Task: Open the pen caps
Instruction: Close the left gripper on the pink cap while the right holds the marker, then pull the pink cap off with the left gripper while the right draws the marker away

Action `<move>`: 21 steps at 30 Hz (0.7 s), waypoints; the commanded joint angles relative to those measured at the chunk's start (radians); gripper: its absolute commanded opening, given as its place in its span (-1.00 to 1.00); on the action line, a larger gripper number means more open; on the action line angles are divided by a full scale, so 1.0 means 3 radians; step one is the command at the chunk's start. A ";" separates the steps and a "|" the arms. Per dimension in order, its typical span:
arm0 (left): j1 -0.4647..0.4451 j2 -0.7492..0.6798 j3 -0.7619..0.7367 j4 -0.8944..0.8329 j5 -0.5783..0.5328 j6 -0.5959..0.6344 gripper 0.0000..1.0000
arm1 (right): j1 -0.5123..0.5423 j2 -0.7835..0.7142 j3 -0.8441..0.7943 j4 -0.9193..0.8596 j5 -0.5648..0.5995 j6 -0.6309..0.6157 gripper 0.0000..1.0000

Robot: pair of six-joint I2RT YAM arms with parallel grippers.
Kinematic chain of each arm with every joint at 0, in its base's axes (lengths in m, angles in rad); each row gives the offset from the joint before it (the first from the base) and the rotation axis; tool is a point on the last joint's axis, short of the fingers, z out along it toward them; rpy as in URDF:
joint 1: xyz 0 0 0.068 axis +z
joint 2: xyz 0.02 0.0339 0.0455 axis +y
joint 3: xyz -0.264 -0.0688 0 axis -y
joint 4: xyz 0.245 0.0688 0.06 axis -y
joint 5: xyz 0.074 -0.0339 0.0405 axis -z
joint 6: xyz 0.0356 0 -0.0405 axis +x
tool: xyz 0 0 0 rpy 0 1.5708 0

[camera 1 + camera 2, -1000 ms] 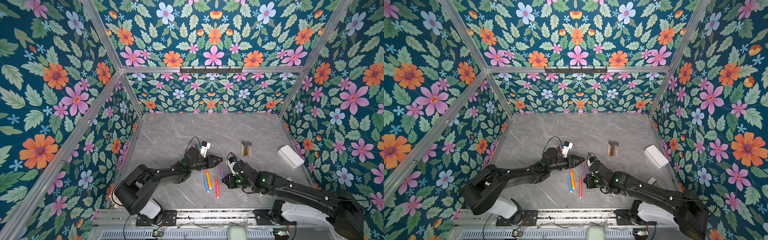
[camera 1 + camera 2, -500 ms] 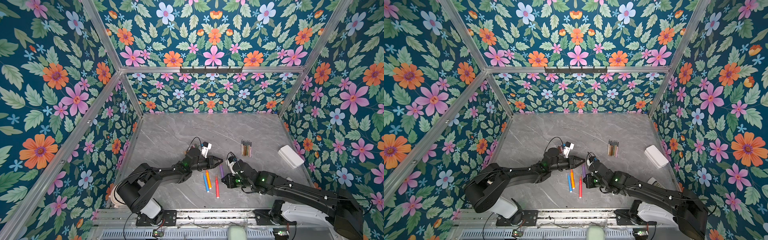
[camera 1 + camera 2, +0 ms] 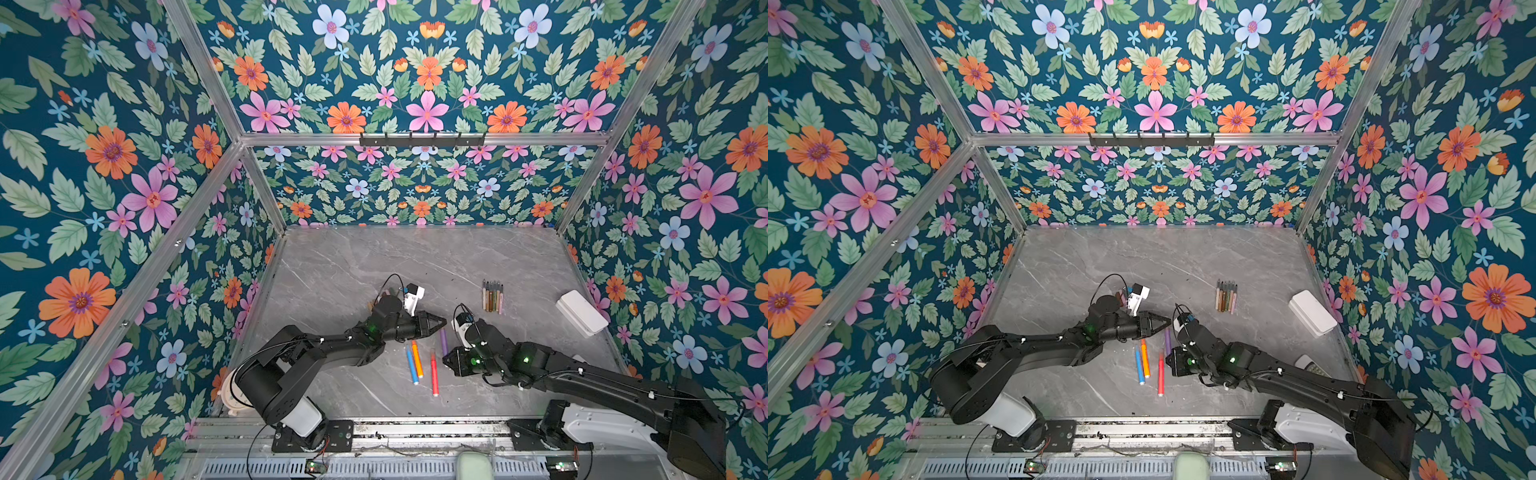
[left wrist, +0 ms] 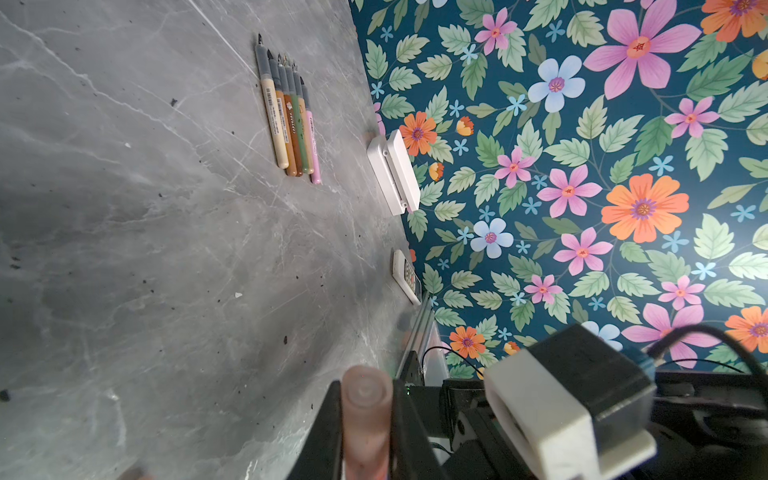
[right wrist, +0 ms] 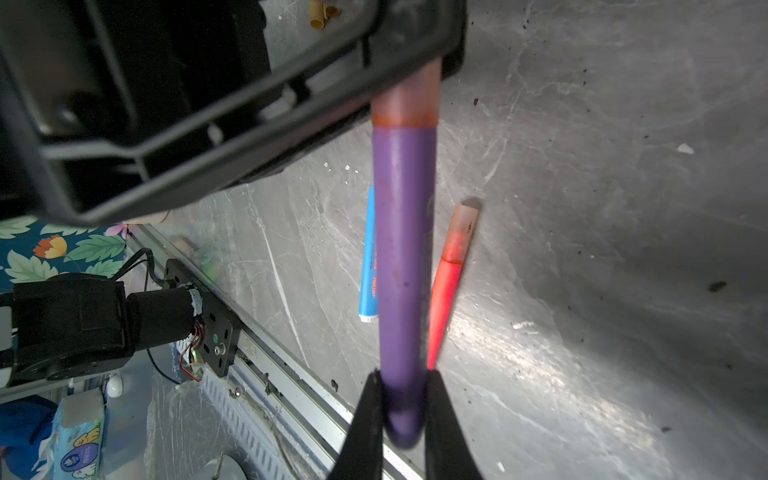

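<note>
My right pincer (image 5: 402,376) is clenched on the tail end of the purple pen (image 5: 403,249) and holds it above the table (image 5: 582,208). My left pincer (image 4: 365,388) is clamped around that pen's translucent orange cap (image 4: 366,411), which sits on the pen. Under the pen lie a blue pen (image 5: 369,266) and a red pen (image 5: 446,286) with its cap on. An orange pen (image 3: 417,358) lies beside the blue one. Farther back is a row of uncapped pens (image 3: 492,296), near a white box (image 3: 581,312).

Black arms (image 3: 582,374), white bases (image 3: 305,415)
</note>
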 commanded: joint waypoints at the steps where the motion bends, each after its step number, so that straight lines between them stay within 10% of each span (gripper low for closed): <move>1: -0.0006 0.0017 0.0035 0.0113 0.0043 0.0036 -0.55 | 0.0002 -0.0012 0.0022 0.0048 -0.0033 -0.0069 -0.89; 21: -0.0012 -0.0014 0.0035 0.0114 0.0050 0.0041 -0.85 | 0.0004 -0.0029 0.0007 0.0003 0.0050 -0.0055 -0.87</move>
